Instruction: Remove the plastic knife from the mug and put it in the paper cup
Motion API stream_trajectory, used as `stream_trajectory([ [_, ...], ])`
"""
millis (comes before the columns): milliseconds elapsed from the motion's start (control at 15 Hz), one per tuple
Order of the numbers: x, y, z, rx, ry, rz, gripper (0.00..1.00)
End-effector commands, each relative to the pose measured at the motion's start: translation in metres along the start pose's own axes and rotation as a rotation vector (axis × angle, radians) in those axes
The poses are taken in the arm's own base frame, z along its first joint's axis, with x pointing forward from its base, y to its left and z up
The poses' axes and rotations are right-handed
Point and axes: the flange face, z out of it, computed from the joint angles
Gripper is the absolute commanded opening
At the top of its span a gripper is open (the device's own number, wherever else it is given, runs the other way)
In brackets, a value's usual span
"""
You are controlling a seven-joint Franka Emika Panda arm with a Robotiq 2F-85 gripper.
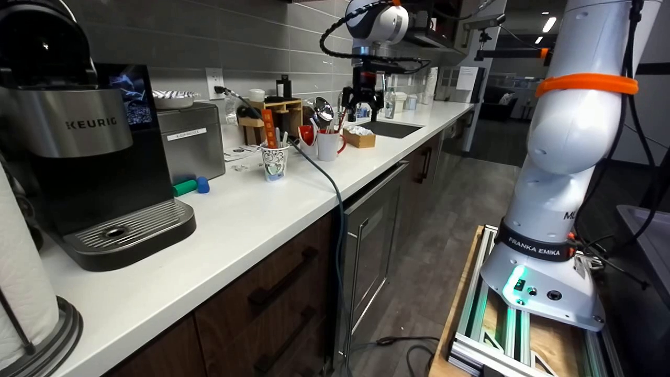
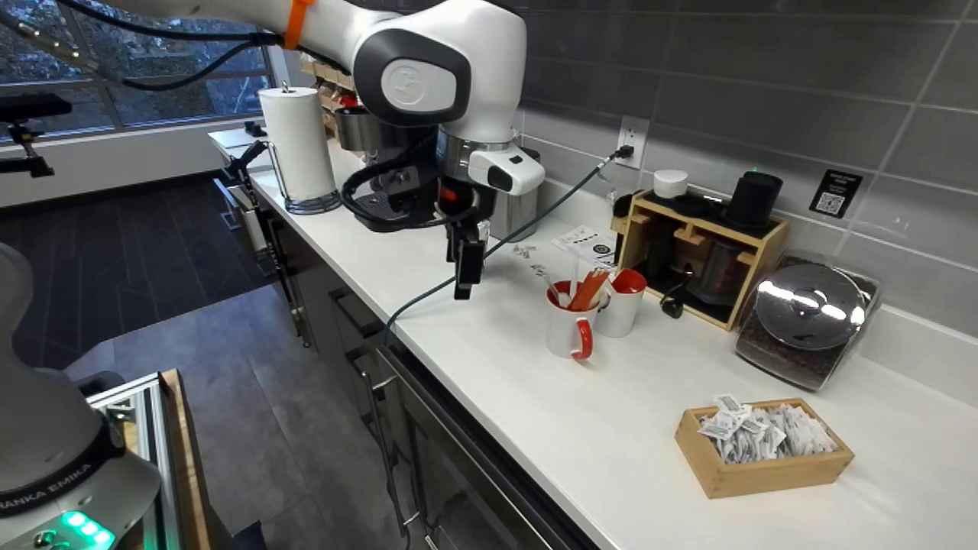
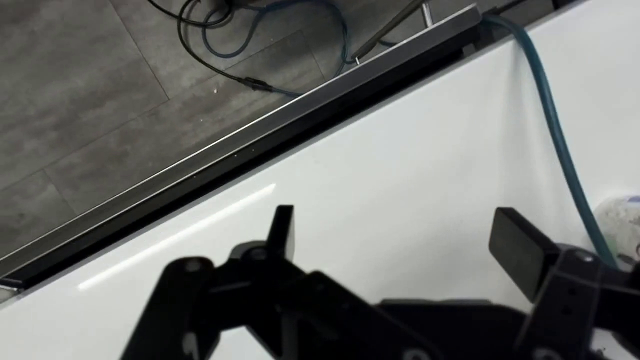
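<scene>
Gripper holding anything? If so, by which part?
Nothing held: the gripper is open, with only counter showing between its fingers in the wrist view.

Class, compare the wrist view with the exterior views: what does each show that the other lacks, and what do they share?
Only the wrist view: a bright streak on the counter, and the open gripper from above.

Only the exterior views: the red-handled mug, a second mug, the wooden box of packets and the robot's base.

Shared: the gripper, the counter, the teal cable crossing it and the grey floor. Possibly shared: the paper cup, if it is the object cropped at the wrist view's right edge.
</scene>
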Motion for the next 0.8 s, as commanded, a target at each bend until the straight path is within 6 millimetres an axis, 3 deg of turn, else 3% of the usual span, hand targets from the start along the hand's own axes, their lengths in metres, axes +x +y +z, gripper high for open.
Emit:
stream_trajectory([
  [0,0.017,0.002,-0.020,0.114,-0.018,0.148,1.00],
  [67,0.014,0.005,-0.029,0.174,0.007,0.096,1.00],
  [133,0.014,0.001,-0.015,0.093,0.010,0.097,1.00],
  [333,0.016,0.005,-0.029,0.147,0.028,0.101,1.00],
  [733,0.049,-0.014,-0.024,0.081,0.013,0.486,1.00],
])
